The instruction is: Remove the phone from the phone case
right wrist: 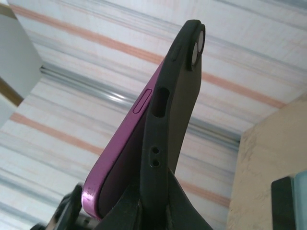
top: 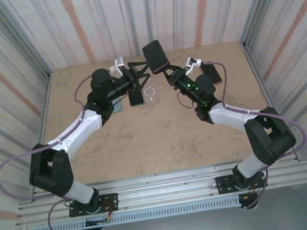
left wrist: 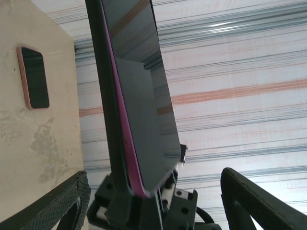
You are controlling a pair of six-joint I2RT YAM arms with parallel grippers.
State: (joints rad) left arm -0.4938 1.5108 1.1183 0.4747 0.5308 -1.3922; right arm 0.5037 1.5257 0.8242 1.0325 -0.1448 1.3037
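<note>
A purple phone point(right wrist: 125, 143) sits in a black case point(right wrist: 175, 105), held upright in the air above the back of the table point(top: 145, 139). My right gripper point(right wrist: 156, 213) is shut on the case's lower end. The phone's lower corner stands out of the case there. In the top view the phone and case point(top: 155, 56) rise from the right gripper point(top: 169, 73). My left gripper point(top: 142, 73) is open just left of it. In the left wrist view the glass screen point(left wrist: 139, 91) and purple edge stand between the left gripper's point(left wrist: 156, 177) wide-apart fingers point(left wrist: 72, 201), touching neither.
A second phone in an orange case point(left wrist: 33, 76) lies flat on the table. A dark phone point(top: 135, 97) and a clear case point(top: 149, 95) lie below the grippers, another dark phone point(top: 211, 72) to the right. Striped walls enclose the table on three sides.
</note>
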